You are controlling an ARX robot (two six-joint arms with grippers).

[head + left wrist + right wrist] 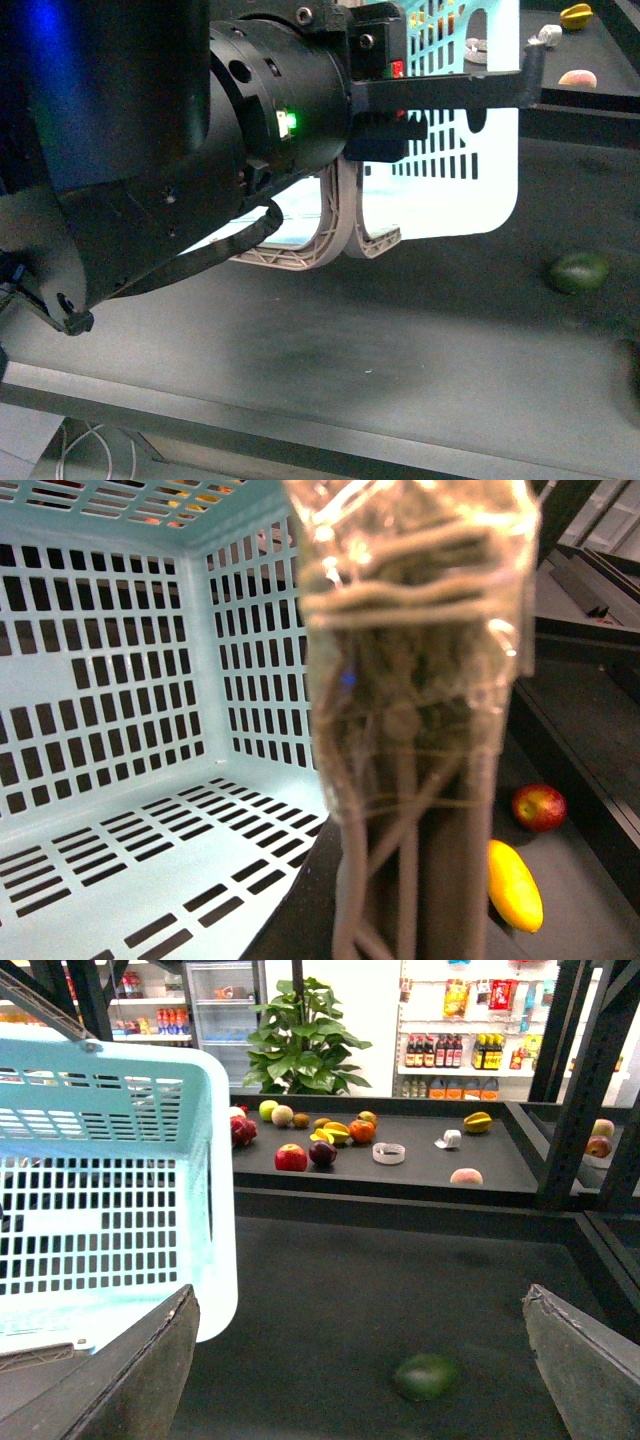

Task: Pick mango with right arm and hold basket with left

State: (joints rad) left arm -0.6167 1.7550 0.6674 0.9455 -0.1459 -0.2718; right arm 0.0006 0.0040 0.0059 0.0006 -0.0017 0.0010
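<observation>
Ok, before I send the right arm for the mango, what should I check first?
1. Right gripper open: ok, jaws wide apart, nothing between them.
2. Mango located: ok, it is the green fruit in the right wrist view.
3. Right gripper aimed at the mango: ok, the green fruit lies ahead of it.
4. Left gripper holding the basket: ok, its jaws are clamped on the basket's rim.
</observation>
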